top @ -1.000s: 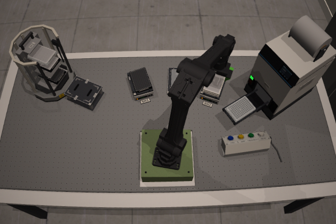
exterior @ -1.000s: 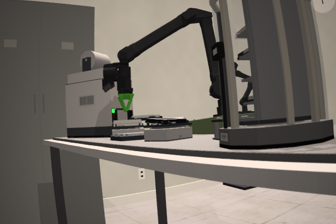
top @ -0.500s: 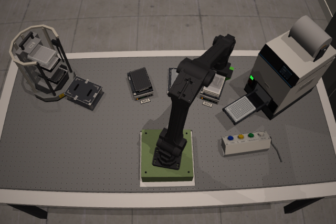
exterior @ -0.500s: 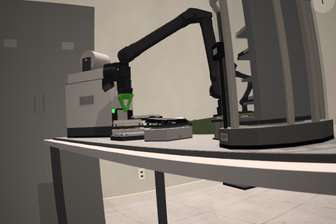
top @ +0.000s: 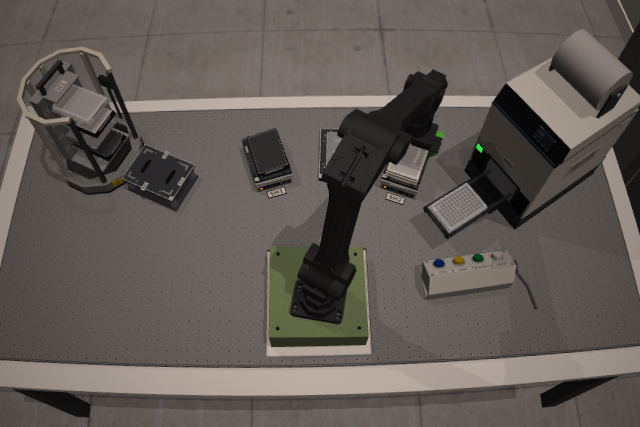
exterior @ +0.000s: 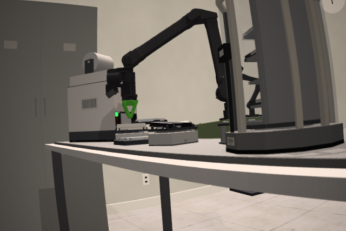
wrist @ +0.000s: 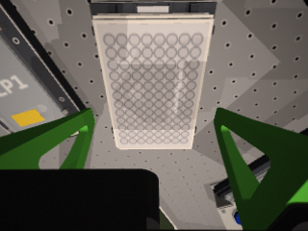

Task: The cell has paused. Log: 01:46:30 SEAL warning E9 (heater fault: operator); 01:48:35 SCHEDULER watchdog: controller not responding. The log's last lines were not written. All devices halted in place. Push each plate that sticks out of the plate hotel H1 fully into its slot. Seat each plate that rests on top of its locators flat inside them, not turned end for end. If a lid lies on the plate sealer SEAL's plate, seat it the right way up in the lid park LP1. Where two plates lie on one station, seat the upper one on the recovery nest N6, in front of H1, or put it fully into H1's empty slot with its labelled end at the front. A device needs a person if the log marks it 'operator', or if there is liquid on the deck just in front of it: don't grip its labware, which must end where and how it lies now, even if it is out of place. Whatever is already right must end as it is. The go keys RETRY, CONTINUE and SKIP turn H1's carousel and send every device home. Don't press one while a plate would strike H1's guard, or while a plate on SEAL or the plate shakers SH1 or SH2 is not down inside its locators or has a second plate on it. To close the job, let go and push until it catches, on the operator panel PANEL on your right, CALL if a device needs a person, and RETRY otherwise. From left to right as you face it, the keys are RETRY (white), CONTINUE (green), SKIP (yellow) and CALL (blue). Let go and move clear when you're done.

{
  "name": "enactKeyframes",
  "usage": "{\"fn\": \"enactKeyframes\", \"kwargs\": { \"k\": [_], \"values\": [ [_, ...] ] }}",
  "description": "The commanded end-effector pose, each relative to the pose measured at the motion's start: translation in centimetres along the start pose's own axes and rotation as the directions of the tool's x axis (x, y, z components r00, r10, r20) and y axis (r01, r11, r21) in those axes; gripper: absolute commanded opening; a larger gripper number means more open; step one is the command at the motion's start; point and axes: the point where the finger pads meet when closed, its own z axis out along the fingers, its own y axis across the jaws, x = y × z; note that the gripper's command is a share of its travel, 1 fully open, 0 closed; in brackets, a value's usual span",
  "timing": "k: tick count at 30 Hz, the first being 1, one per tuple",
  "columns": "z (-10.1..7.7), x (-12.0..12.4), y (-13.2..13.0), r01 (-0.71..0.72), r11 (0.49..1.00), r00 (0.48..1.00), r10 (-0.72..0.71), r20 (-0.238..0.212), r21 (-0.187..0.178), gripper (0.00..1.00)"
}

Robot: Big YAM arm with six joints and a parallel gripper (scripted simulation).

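My gripper [wrist: 154,115] is open and empty, its green fingers wide apart. It hangs straight above a pale translucent well plate [wrist: 153,82] on shaker SH2 [top: 405,174], not touching it. In the side view the gripper [exterior: 129,109] is a short way above that plate. The labware on SH2 looks like a stack of more than one layer. Shaker SH1 [top: 267,156] carries a dark plate. The sealer SEAL [top: 553,127] has a white plate [top: 457,206] on its extended tray. The hotel H1 [top: 80,123] has a white plate [top: 82,104] sticking out of an upper slot.
The nest N6 [top: 159,172] stands in front of H1 with nothing on it. The lid park LP1 [wrist: 19,96] lies just left of SH2, partly hidden by my arm. PANEL [top: 467,272] with its row of keys stands at the front right.
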Motion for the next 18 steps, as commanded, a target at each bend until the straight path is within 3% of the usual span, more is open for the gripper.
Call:
{"fn": "enactKeyframes", "kwargs": {
  "k": [1, 18],
  "values": [
    [1.8, 0.5, -0.3, 0.007, 1.0, 1.0, -0.007, -0.019, -0.004, 1.0],
    [3.8, 0.6, -0.3, 0.007, 1.0, 1.0, -0.007, -0.019, -0.004, 1.0]
  ]
}}
